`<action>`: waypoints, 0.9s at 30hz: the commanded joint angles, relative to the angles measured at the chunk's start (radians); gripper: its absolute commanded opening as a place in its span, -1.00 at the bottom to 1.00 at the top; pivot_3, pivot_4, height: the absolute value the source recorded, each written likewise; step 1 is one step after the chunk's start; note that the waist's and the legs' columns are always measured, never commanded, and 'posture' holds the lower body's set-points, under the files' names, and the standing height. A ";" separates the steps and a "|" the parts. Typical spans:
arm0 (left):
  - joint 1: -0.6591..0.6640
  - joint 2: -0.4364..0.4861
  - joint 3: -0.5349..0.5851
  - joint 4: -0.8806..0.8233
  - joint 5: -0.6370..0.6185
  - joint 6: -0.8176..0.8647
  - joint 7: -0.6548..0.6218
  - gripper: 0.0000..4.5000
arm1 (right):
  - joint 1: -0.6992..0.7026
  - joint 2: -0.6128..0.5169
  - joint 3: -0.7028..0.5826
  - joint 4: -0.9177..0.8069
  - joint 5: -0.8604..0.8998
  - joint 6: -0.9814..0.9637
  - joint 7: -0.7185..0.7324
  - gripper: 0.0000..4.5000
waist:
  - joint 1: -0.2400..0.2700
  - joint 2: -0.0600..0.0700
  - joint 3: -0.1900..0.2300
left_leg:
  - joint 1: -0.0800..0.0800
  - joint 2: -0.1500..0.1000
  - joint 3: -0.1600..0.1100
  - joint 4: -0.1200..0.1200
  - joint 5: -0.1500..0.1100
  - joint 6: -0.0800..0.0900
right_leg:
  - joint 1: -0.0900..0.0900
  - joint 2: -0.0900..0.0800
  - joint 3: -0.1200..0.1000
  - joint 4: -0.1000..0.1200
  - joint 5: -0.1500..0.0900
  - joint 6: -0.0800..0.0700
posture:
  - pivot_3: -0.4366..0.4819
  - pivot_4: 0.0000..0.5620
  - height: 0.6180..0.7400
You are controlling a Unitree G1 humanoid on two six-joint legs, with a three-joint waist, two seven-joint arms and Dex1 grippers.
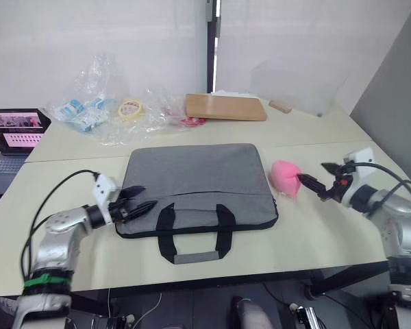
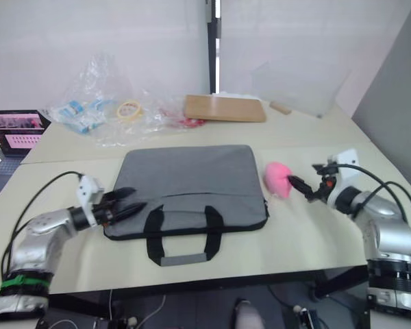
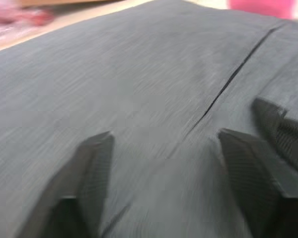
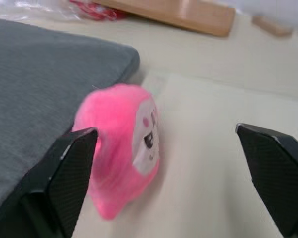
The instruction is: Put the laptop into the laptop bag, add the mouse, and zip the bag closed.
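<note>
The grey laptop bag (image 1: 198,175) lies flat in the middle of the table, its two black strap handles (image 1: 195,236) pointing toward the front edge. A dark zip line (image 3: 228,79) runs across its fabric. My left gripper (image 1: 142,199) is open at the bag's front left corner, its fingers (image 3: 89,168) spread just over the fabric. My right gripper (image 1: 314,173) stands open to the right of the bag, its fingers (image 4: 72,153) to the right of a fuzzy pink plush (image 4: 121,163) without closing on it. The laptop and the mouse are out of view.
The pink plush (image 1: 285,177) sits against the bag's right edge. A separate small dark laptop (image 1: 14,130) with a pink screen is at the far left. At the back lie crumpled plastic bags with a tape roll (image 1: 130,108), a wooden board (image 1: 226,106) and a clear box (image 1: 294,86).
</note>
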 commanded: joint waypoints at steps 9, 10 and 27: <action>0.078 0.303 0.286 0.160 0.027 -0.049 0.068 0.99 | -0.194 -0.266 0.035 0.432 -0.160 -0.471 0.311 1.00 | -0.002 -0.003 0.007 | -0.002 -0.003 0.002 -0.005 0.004 -0.008 | -0.002 -0.002 -0.008 0.001 -0.003 -0.005 | -0.05 -0.47 1.00; 0.069 0.325 0.284 0.190 0.039 -0.055 0.070 0.99 | -0.211 -0.278 0.047 0.462 -0.171 -0.485 0.339 1.00 | -0.003 -0.004 0.009 | -0.001 -0.003 0.002 -0.006 0.005 -0.009 | -0.002 -0.002 -0.008 0.002 -0.003 -0.005 | -0.05 -0.47 1.00; -0.075 0.477 0.189 0.496 0.135 -0.190 0.014 0.99 | -0.378 -0.290 0.108 0.710 -0.230 -0.561 0.447 1.00 | -0.022 -0.005 0.017 | -0.007 0.001 -0.005 -0.005 0.008 -0.015 | -0.004 -0.004 -0.021 0.004 -0.005 -0.012 | -0.05 -0.47 1.00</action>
